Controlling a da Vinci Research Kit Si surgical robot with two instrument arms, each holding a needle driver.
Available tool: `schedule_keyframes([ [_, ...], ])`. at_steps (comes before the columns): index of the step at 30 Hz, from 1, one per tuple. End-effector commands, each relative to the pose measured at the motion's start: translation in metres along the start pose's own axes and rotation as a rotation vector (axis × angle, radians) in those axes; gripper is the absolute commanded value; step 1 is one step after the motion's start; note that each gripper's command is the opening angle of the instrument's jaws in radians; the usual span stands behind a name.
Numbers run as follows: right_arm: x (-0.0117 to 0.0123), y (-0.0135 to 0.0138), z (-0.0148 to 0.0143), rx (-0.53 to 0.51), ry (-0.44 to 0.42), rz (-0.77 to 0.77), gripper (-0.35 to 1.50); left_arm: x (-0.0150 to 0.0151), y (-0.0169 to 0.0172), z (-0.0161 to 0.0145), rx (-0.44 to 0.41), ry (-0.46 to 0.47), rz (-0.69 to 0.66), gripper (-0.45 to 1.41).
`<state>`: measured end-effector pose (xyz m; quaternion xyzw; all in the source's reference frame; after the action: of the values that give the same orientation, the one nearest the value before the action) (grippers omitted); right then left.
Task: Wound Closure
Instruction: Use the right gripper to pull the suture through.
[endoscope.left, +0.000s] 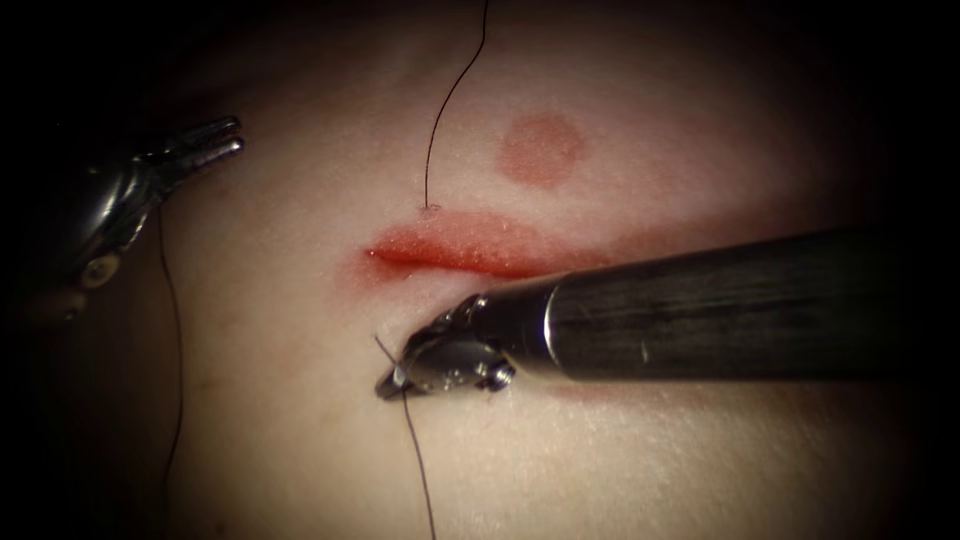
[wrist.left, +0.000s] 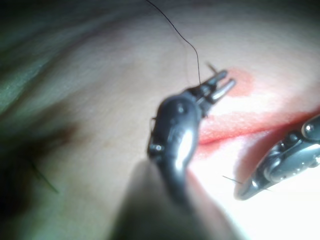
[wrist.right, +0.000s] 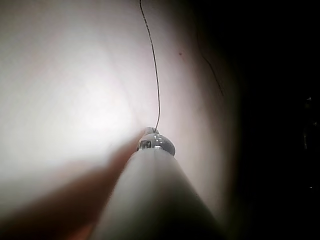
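Note:
The cut (endoscope.left: 455, 255) runs across the tissue (endoscope.left: 300, 420), its edges wet with red fluid. My right tool (endoscope.left: 390, 383) lies just below the cut's left end, jaws shut on the dark thread (endoscope.left: 418, 460), which hangs down from them; a short tail (endoscope.left: 383, 347) sticks out above. In the right wrist view that thread (wrist.right: 156, 85) leads away from the tool's tip (wrist.right: 152, 132). A second strand (endoscope.left: 440, 110) comes down from the top and enters the tissue just above the cut. My left tool (endoscope.left: 228, 140) hovers far left, jaws (wrist.left: 222, 86) parted. I cannot make out the needle.
A round red mark (endoscope.left: 541, 150) lies on the tissue above the cut. Another strand of thread (endoscope.left: 177, 340) drops along the left side under the left tool. The right tool's shaft (endoscope.left: 720, 305) covers the cut's right half. The right tool (wrist.left: 280, 165) appears in the left wrist view.

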<state>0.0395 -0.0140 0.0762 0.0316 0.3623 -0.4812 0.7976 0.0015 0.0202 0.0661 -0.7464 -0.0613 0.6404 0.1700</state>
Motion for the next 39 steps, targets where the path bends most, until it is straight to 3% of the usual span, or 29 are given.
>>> schedule_keyframes([
  [1, 0.0000, 0.0002, 0.0008, -0.013, 0.001, 0.016, -0.35, -0.0008, -0.0001, 0.0004, -0.001, 0.001, -0.001, -0.35],
  [9, 0.0002, -0.0005, -0.0004, -0.045, 0.025, 0.149, -0.35, -0.0008, -0.0001, 0.0004, -0.001, 0.001, -0.001, -0.35],
  [13, 0.0031, -0.0027, -0.0033, -0.042, 0.064, 0.207, -0.35, -0.0008, -0.0001, 0.0004, -0.002, 0.001, -0.001, -0.35],
  [21, 0.0124, -0.0079, -0.0103, -0.044, 0.060, 0.226, -0.35, -0.0010, -0.0001, 0.0009, 0.004, 0.000, -0.006, -0.35],
  [22, 0.0156, -0.0099, -0.0132, -0.049, 0.059, 0.242, -0.35, -0.0010, -0.0002, 0.0009, 0.004, 0.001, -0.006, -0.35],
  [23, 0.0156, -0.0099, -0.0132, -0.049, 0.059, 0.242, -0.35, -0.0010, -0.0002, 0.0009, 0.004, 0.001, -0.006, -0.35],
  [26, 0.0199, -0.0124, -0.0171, -0.050, 0.025, 0.252, -0.35, -0.0011, -0.0002, 0.0010, 0.003, 0.002, -0.005, -0.35],
  [30, 0.0245, -0.0142, -0.0205, -0.046, 0.022, 0.258, -0.35, -0.0012, -0.0003, 0.0010, 0.003, 0.003, -0.005, -0.35],
  [33, 0.0262, -0.0138, -0.0219, -0.041, 0.055, 0.256, -0.35, -0.0012, -0.0002, 0.0011, 0.001, 0.005, -0.005, -0.35],
  [35, 0.0251, -0.0124, -0.0231, -0.191, 0.087, 0.311, 0.73, -0.0012, -0.0002, 0.0011, 0.001, 0.004, -0.005, -0.35],
  [38, 0.0215, -0.0099, -0.0238, -0.279, 0.082, 0.398, 1.01, -0.0012, -0.0002, 0.0011, 0.001, 0.004, -0.005, -0.35],
  [39, 0.0193, -0.0087, -0.0238, -0.304, 0.026, 0.455, 1.14, -0.0012, -0.0002, 0.0011, 0.002, 0.004, -0.005, -0.35],
])
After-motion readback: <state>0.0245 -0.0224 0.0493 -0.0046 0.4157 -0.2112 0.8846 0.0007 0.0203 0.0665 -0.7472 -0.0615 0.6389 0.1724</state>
